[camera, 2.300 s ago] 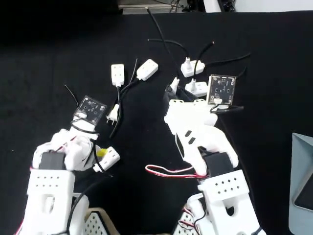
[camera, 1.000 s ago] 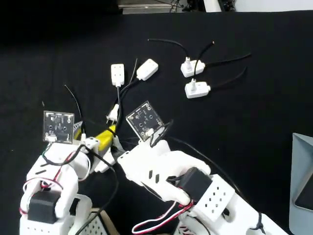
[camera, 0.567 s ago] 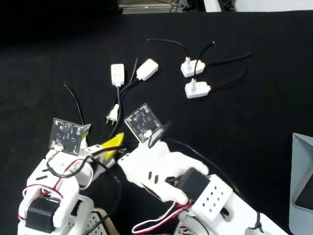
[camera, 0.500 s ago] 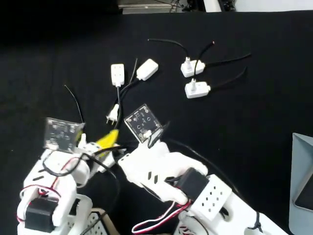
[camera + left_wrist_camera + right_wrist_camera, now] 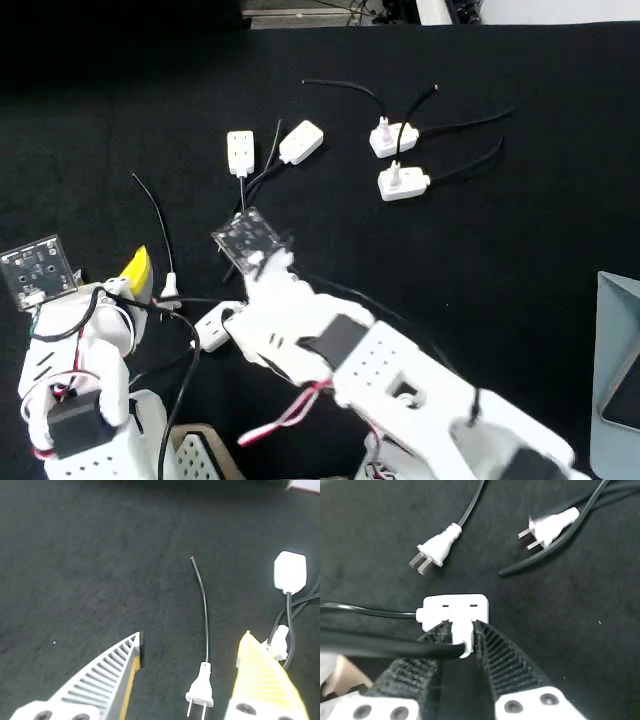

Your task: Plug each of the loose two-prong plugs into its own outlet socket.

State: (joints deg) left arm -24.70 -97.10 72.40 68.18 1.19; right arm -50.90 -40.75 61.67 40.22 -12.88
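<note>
The fingers (image 5: 492,652) of the right gripper (image 5: 461,630) are closed on a white plug, above an outlet socket. The left gripper (image 5: 192,637) is held open over a loose plug (image 5: 200,694) lying on the table (image 5: 75,555), ready to be picked up.

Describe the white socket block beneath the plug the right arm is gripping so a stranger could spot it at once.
On the black table, look near the front edge, between the two white arms. The socket block is the flat white rectangle beneath the plug pinched by the right gripper. Unlike the slim loose plugs beside it, with bare prongs, it shows two slots.
</note>
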